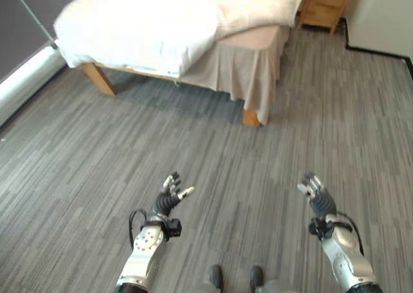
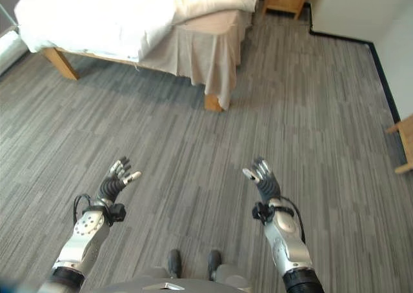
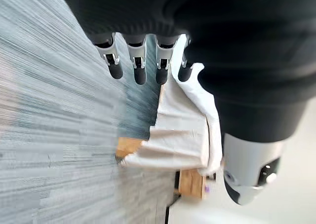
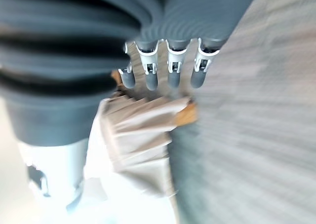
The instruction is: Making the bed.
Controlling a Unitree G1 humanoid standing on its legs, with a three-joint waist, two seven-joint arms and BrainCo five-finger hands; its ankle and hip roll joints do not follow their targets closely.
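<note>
The bed (image 1: 174,28) stands at the far side of the room, a white duvet (image 1: 142,22) rumpled over it and a beige skirt (image 1: 248,70) hanging round its near corner above wooden legs (image 1: 251,117). My left hand (image 1: 169,199) is raised over the carpet well short of the bed, fingers straight and empty. My right hand (image 1: 317,195) is held up the same way to the right, open and empty. Past the left hand's fingers (image 3: 140,68) the bed's corner (image 3: 168,145) shows; past the right hand's fingers (image 4: 170,68) the skirt (image 4: 138,135) shows.
A wooden nightstand (image 1: 326,6) stands beside the bed at the back right, next to a white wall (image 1: 381,15). A window edge (image 1: 26,73) runs along the left. Another wooden piece (image 2: 403,141) shows at the right. Grey striped carpet (image 1: 226,170) lies between me and the bed.
</note>
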